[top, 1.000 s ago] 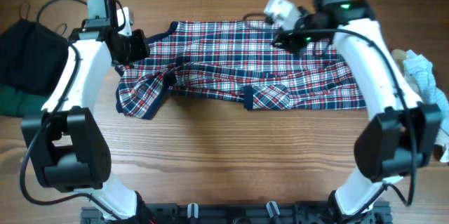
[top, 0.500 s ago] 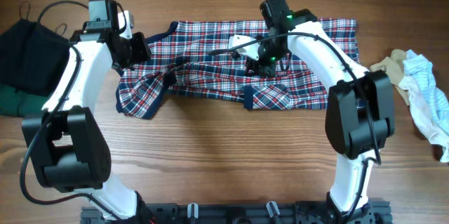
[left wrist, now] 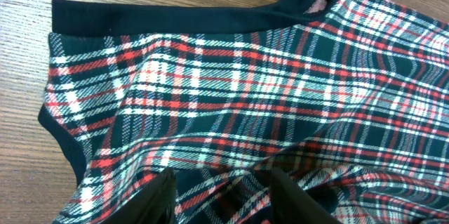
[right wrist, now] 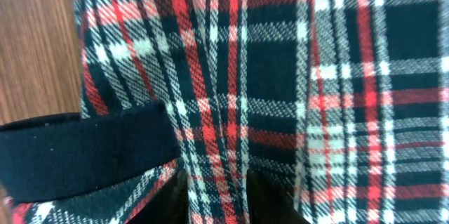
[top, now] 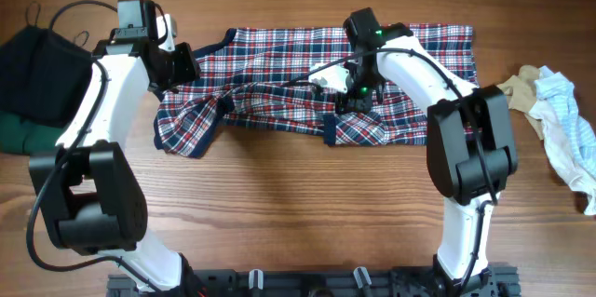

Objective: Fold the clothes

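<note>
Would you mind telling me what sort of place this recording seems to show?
Probably a lab or workshop bench set up for laundry folding: a bare wooden table, the plaid garment spread across it, and small heaps of other clothes waiting at both edges.

Two robot arms work over one large plaid garment (top: 307,78) at frame centre; one dark pile of black and green clothes (top: 33,78) lies at left, one pale beige-and-blue heap (top: 554,115) at right.
</note>
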`<state>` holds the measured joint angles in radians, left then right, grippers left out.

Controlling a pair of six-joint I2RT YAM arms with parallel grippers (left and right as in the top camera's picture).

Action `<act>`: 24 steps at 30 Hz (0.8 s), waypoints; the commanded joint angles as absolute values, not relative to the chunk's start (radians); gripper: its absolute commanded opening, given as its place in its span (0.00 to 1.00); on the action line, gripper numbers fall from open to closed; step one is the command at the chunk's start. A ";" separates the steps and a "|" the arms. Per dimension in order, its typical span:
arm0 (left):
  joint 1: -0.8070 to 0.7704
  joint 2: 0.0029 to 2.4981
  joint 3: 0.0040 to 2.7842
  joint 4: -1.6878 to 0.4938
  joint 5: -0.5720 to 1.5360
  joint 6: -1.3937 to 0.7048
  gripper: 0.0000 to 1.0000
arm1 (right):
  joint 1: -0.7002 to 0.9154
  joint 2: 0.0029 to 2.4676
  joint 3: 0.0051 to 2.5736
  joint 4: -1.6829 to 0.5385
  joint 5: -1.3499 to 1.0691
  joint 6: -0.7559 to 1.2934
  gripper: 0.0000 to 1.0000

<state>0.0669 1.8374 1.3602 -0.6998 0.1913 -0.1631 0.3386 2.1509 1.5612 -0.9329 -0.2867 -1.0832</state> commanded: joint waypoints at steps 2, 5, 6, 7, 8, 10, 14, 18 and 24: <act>0.075 1.835 1.348 -0.696 0.182 -0.165 0.43 | 0.336 2.172 1.543 -0.925 -0.277 -1.104 0.25; 0.075 1.835 1.348 -0.696 0.182 -0.165 0.43 | 0.336 2.172 1.543 -0.926 -0.273 -1.103 0.18; 0.075 1.835 1.348 -0.696 0.182 -0.165 0.43 | 0.336 2.172 1.544 -0.925 -0.247 -1.100 0.07; 0.075 1.835 1.348 -0.696 0.182 -0.165 0.43 | 0.336 2.171 1.546 -0.928 -0.210 -1.096 0.04; 0.075 1.835 1.348 -0.696 0.182 -0.165 0.43 | 0.336 2.170 1.551 -0.934 -0.198 -1.093 0.04; 0.075 1.835 1.348 -0.696 0.182 -0.165 0.43 | 0.336 2.167 1.568 -0.935 -0.202 -1.063 0.04; 0.075 1.835 1.348 -0.696 0.182 -0.165 0.43 | 0.336 2.156 1.615 -0.955 -0.204 -1.019 0.04; 0.075 1.835 1.348 -0.696 0.182 -0.165 0.43 | 0.336 2.139 1.640 -0.953 -0.226 -1.018 0.04; 0.075 1.835 1.348 -0.696 0.182 -0.165 0.43 | 0.337 2.090 1.644 -0.878 -0.237 -0.988 0.05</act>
